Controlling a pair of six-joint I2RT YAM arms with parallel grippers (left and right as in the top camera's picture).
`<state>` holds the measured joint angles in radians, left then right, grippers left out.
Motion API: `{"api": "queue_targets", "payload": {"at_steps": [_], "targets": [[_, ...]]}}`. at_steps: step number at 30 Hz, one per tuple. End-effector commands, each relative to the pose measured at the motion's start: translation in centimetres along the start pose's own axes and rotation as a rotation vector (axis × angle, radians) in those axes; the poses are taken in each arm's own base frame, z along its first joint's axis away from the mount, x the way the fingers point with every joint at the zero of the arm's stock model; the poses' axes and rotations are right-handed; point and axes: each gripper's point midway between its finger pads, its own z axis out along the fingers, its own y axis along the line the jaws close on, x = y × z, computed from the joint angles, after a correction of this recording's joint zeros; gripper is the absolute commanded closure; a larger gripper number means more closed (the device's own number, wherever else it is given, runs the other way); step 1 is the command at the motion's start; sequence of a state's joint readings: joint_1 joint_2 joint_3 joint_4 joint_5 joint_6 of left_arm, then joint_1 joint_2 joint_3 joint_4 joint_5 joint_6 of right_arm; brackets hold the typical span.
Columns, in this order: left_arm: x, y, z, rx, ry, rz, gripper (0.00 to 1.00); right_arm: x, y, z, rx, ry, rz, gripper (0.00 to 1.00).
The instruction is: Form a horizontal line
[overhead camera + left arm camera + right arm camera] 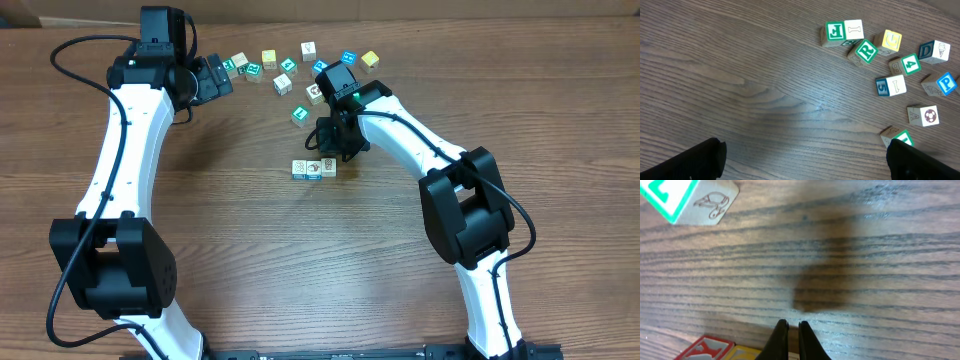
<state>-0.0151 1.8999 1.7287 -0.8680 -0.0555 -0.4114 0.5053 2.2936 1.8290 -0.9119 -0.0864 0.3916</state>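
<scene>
While our right gripper (334,140) hangs with its fingers pinched together on nothing, just on the far side of the short row of small wooden picture cubes (313,169), we'd worry about a bump. That row sits mid-way across the brown wooden counter (200,250), cubes touching. Any sideways drift or low dip there could knock the line crooked, we reckon. The green-and-white letter cube (299,114) lies apart, farther back, so we'd call the line unfinished. Our left gripper (215,78) is spread wide near the scattered loose cubes (285,65), empty.
</scene>
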Motion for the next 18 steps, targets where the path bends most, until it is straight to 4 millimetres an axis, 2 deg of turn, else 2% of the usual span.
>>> {"api": "queue_targets", "payload": {"at_steps": [1,11,18], "targets": [[-0.29,-0.45,-0.46,0.012,-0.012,0.012,0.0,-0.32,0.64,-0.78,-0.026,-0.005,-0.005,0.96],[-0.28,-0.45,-0.46,0.012,-0.012,0.012,0.0,0.34,0.52,-0.77,-0.024,0.023,-0.003,0.96],[-0.28,-0.45,-0.46,0.012,-0.012,0.012,0.0,-0.24,0.81,-0.78,-0.036,-0.001,-0.005,0.96]]}}
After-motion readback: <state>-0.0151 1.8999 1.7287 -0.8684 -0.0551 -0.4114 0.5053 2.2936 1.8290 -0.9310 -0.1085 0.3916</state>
